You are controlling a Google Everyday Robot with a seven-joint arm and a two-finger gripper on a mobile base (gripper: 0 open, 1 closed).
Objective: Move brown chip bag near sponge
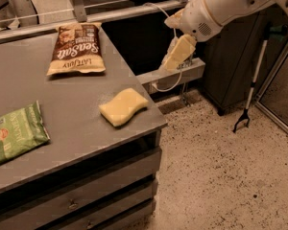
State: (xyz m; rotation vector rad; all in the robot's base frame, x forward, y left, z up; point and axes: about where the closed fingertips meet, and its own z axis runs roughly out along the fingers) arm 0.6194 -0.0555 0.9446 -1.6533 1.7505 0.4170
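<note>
The brown chip bag lies flat at the back of the grey table, its white "Sea Salt" lettering facing me. The pale yellow sponge lies near the table's right front corner. My gripper hangs from the white arm to the right of the table, off its edge, above the floor and level with the space between bag and sponge. It holds nothing.
A green chip bag lies at the table's left front. A white cable and a grey shelf are behind the gripper. A dark cabinet and a grabber stick stand at right. Drawers are below the tabletop.
</note>
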